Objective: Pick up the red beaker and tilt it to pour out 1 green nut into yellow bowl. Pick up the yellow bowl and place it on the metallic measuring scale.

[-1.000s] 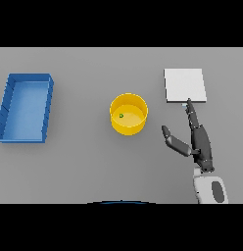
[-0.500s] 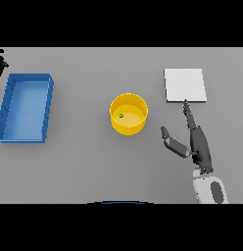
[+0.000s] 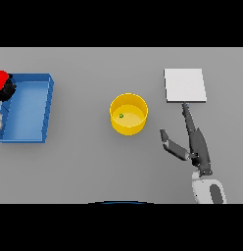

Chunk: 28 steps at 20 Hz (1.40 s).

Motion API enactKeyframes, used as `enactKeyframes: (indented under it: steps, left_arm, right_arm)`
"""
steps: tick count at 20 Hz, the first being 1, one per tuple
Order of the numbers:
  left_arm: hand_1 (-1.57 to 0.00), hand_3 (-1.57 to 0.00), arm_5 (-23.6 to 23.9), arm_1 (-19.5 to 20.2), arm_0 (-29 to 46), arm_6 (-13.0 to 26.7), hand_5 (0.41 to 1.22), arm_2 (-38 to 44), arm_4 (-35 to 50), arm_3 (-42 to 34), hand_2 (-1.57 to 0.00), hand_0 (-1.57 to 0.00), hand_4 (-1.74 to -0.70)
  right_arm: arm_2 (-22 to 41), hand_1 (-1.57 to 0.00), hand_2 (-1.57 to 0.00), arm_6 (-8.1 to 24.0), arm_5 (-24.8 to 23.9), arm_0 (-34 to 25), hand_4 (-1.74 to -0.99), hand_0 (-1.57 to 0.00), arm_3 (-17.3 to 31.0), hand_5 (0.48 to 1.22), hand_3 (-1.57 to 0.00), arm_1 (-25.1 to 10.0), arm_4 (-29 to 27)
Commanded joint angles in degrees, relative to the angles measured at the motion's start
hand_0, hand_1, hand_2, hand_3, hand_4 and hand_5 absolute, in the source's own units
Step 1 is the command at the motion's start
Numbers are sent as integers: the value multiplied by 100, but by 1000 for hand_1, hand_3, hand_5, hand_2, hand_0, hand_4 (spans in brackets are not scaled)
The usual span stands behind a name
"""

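The yellow bowl (image 3: 129,114) stands upright at the table's middle with a green nut (image 3: 121,115) inside it. At the far left edge my left hand (image 3: 7,90) is shut on the red beaker (image 3: 1,77), of which only a small part shows, over the left end of a blue tray. The metallic scale (image 3: 185,85) is a flat pale square at the upper right. My right hand (image 3: 193,142) is open below the scale, right of the bowl and apart from it, its fingers straight and pointing at the scale's near edge, its thumb spread toward the bowl.
A blue rectangular tray (image 3: 47,105) lies at the left side of the table, well apart from the bowl.
My left hand with the red beaker has come into view at the left edge and moved rightward and down over the tray. The right hand has shifted slightly; the bowl stayed put.
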Motion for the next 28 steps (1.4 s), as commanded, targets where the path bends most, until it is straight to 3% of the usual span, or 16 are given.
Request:
enactKeyframes:
  steps: [1, 2, 3, 4, 6, 9, 13, 18, 20, 21, 25, 28]
  left_arm:
    - [-1571, -1555, -68, 79, 33, 45, 908, -82, 1, -42, -1571, -1571, -1667]
    - [-1571, -1503, -257, 161, 59, 75, 865, -151, 91, -118, -1571, -1571, -1530]
    - [-1449, -1362, -524, 236, 114, 30, 830, -167, 199, -255, -1432, -1564, -1374]
    - [-1180, -1129, -751, 304, 162, -50, 803, -176, 412, -382, -1187, -1457, -1229]
    - [-755, -722, -1238, 447, 155, 97, 758, -203, 631, -521, -767, -932, -1034]
    - [-386, -369, -1594, 612, 229, 40, 710, -237, 760, -689, -392, -477, -878]
    - [-158, -151, -1715, 539, 173, -77, 679, -175, 879, -574, -160, -195, -802]
    - [-51, -49, -1534, 442, 92, -419, 674, -22, 901, -442, -52, -63, -785]
    - [-32, -31, -1507, 414, 110, -591, 674, 3, 884, -339, -33, -40, -781]
    - [-26, -24, -1458, 410, 84, -564, 679, 30, 905, -396, -26, -32, -780]
    - [-10, -9, -1466, 311, 7, -501, 704, -23, 896, -382, -10, -12, -786]
    - [-5, -4, -1441, 357, 125, -557, 710, -5, 927, -404, -5, -6, -794]
  right_arm:
    - [9, 1, 1, 10, -38, 27, -1202, 1, -22, 667, 1, 20, 29]
    - [-55, 1, 1, 94, -39, -12, -1197, 1, 4, 664, 1, -34, 3]
    - [-50, 1, 1, 96, -11, 19, -1192, 1, -42, 663, 1, -45, -24]
    - [-66, 1, 1, 157, 10, -23, -1188, 1, -40, 663, 1, -43, -66]
    - [-3, 1, 1, 61, -21, 99, -1185, 1, -99, 665, 1, -21, 13]
    - [-25, 1, 1, 150, -30, 121, -1184, 1, -121, 667, 1, -62, 30]
    - [-1, 1, 1, 242, -12, 55, -1188, 1, -109, 668, 1, -22, 20]
    - [102, 1, 1, 481, -164, -69, -1203, 1, -102, 660, 1, -77, 402]
    - [246, 1, 1, 461, 14, -88, -1175, 1, -105, 677, 1, -132, 473]
    - [254, 1, 1, 379, 155, -219, -1162, 1, -24, 694, 1, -220, 431]
    - [446, 1, 1, 473, 663, -867, -1234, 1, 98, 707, 1, -764, 743]
    - [788, 1, 1, 787, 972, -1327, -1278, 1, 144, 683, 1, -1141, 1333]
